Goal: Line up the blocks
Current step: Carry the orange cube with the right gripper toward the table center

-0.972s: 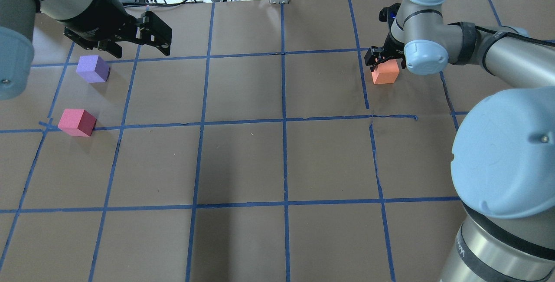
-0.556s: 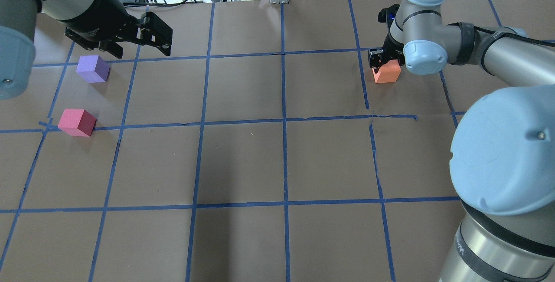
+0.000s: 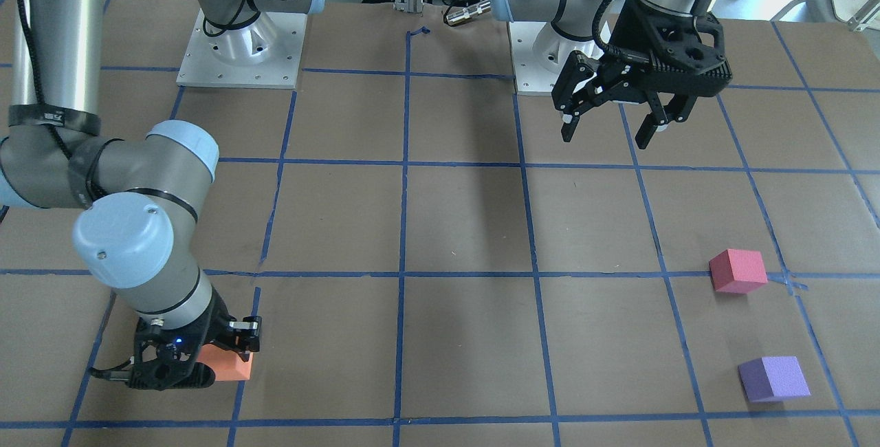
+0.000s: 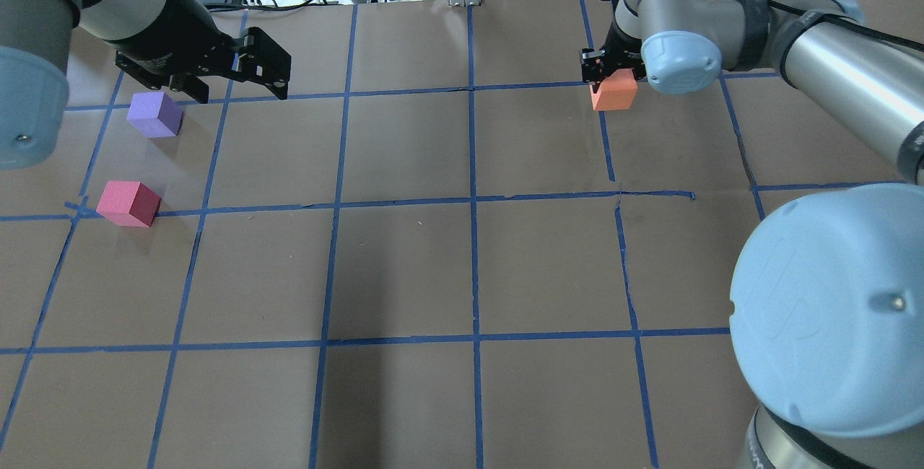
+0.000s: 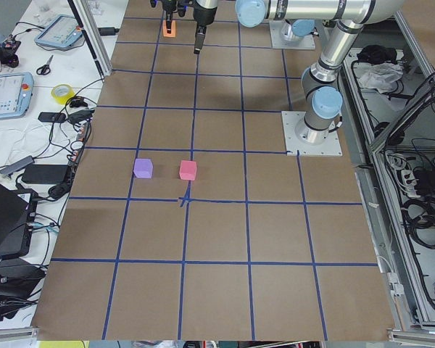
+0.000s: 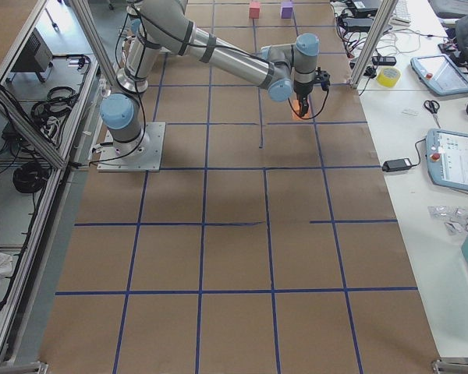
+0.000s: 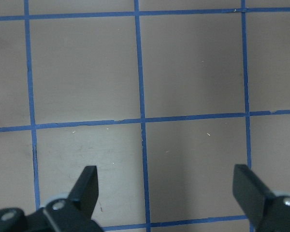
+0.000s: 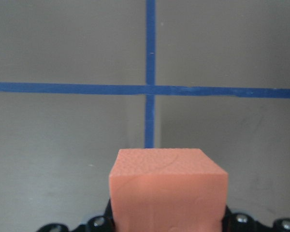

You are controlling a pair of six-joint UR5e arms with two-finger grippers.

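Seen from overhead, the left gripper [image 4: 238, 90] hangs spread wide and holds nothing. The purple block [image 4: 154, 114] lies at its 8 o'clock, with the pinkish-red block [image 4: 128, 203] near 6 o'clock of that. Far right, the right gripper [image 3: 220, 357] clamps the orange block [image 4: 614, 94], its fingers mostly hidden behind the wrist.

You will not find any words or numbers here that you can read. The black band [image 3: 42, 117] on the right arm [image 3: 48, 27] has a small white mark, but it is too small to make out. The tablet screens [image 6: 458, 161] beside the bench [image 6: 234, 257] are too blurry to read
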